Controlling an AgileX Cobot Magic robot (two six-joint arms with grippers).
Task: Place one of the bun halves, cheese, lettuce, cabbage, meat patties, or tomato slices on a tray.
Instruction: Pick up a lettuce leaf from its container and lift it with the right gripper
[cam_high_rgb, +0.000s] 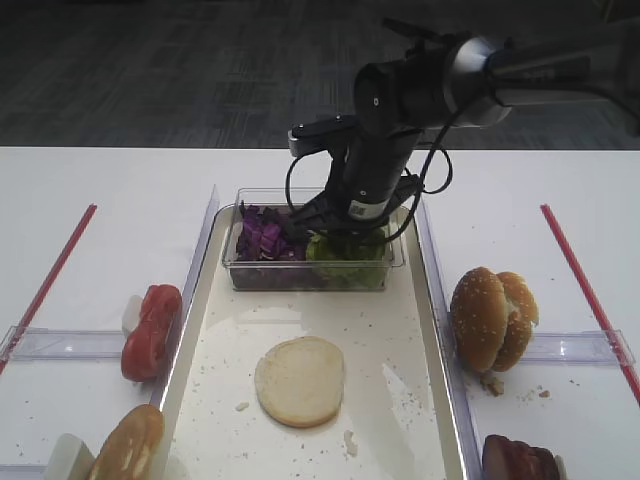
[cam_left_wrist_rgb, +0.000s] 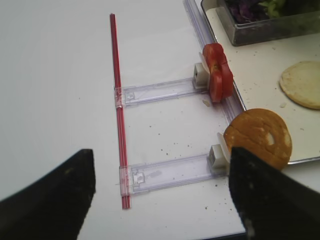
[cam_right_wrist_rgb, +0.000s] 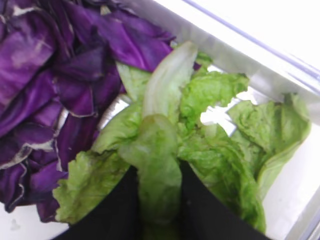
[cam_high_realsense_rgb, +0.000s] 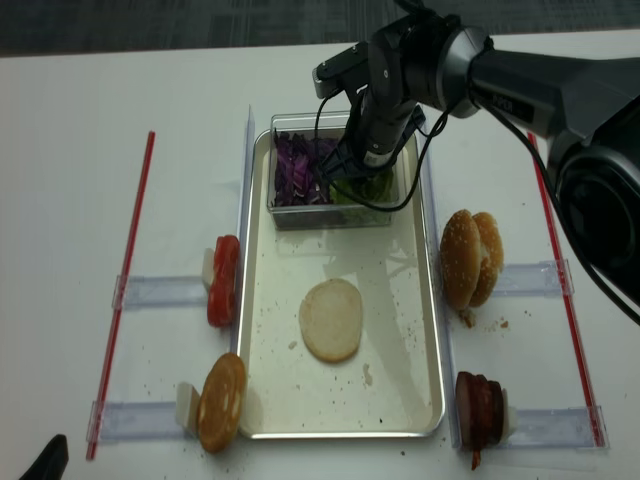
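The right end effector is pinching a lettuce leaf inside the clear tub at the tray's far end, beside the cabbage. Lifting and placing are remaining; one pale bun round is already lying on the tray. The left end effector is hovering spread over the white surface, dark carpet beyond.

A lab: white table with red rods

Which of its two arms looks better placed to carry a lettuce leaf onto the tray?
The right. Its hand is down in the clear tub, pinching lettuce, right at the tray's far end. The left hand hovers over bare table, off to the side.
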